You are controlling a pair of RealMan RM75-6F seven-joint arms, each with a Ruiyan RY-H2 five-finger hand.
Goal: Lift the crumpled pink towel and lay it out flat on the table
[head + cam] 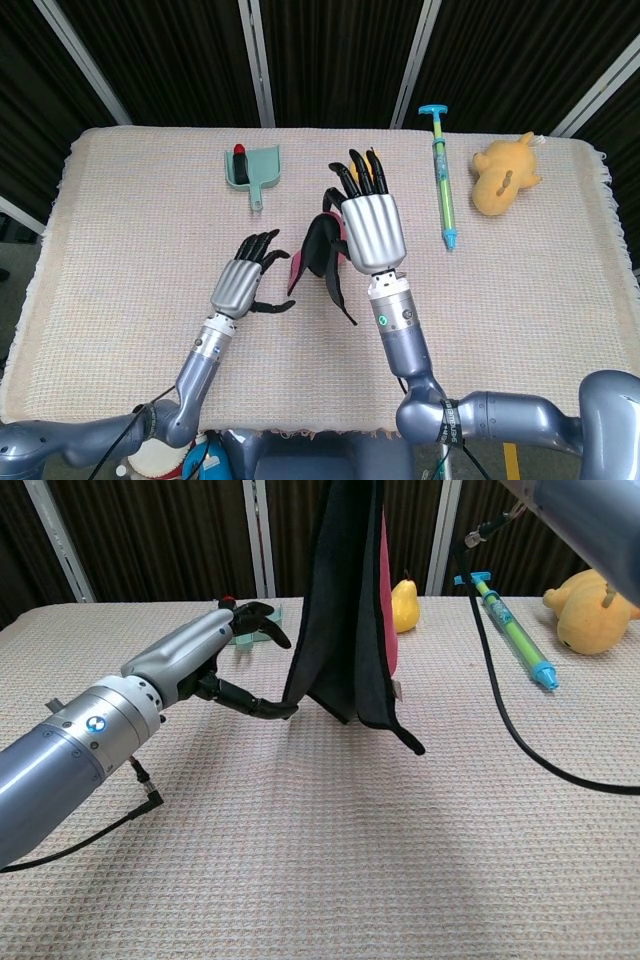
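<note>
Head cam looks down at a slant from above the near edge, getting the whole table [120, 200]. Chest cam sits low and close at that edge, facing the far edge; both catch the middle and far right.

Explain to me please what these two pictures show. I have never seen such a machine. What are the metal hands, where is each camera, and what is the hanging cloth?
This is a robot with two arms, each ending in a mechanical hand with black fingers. Both cameras sit on the robot itself: the head view looks down at the table, and the chest view looks forward from lower down.

The right hand holds up a pink towel with a dark side; it hangs in folds above the table. The left hand reaches toward the towel's lower edge, its fingers spread; its thumb tip seems to be at the hem.

On the woven table cover lie a small green dustpan, a water squirter toy, a yellow plush toy and a yellow pear.
</note>
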